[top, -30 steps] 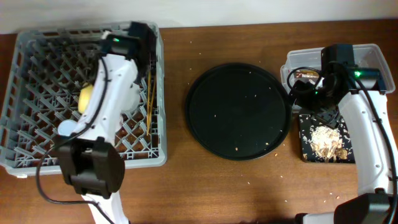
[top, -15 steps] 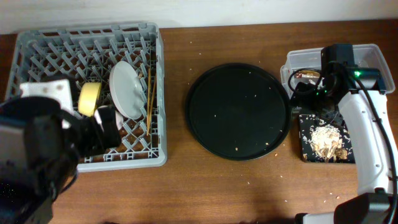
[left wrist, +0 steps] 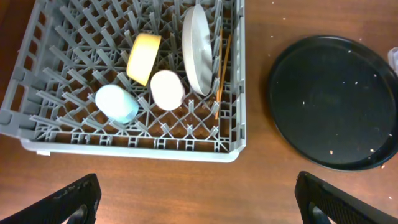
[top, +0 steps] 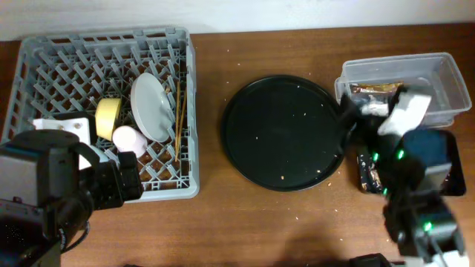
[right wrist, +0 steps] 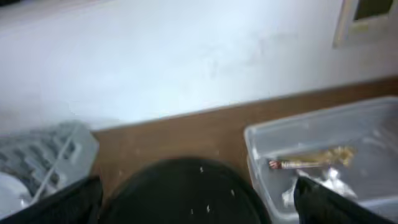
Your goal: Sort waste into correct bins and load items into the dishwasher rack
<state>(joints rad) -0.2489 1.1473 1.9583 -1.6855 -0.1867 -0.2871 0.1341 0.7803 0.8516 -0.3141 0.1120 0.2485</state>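
The grey dishwasher rack [top: 189, 89] at the left holds a yellow bowl [left wrist: 144, 58], a pink cup [left wrist: 168, 89], a light-blue cup [left wrist: 116, 103], a pale plate [left wrist: 196, 50] on edge and wooden chopsticks [left wrist: 221, 68]. My left gripper [left wrist: 199, 208] hangs open high above the bare wood in front of the rack, holding nothing. At the right, the clear tub [top: 438, 74] contains a brown-gold wrapper [top: 377, 88] and white napkin [right wrist: 333, 180]. My right gripper [right wrist: 199, 208] is open and empty, raised over the round tray. The shallow black tray [top: 364, 174] is mostly hidden under the right arm.
A large round black tray [top: 286, 133] with scattered crumbs lies in the middle of the wooden table. Small crumbs dot the wood around it. Both arms loom close to the overhead camera at the front left and front right. A white wall stands behind the table.
The left arm has pulled off the rack to the front left, uncovering the plate and cups. The right arm has risen higher.
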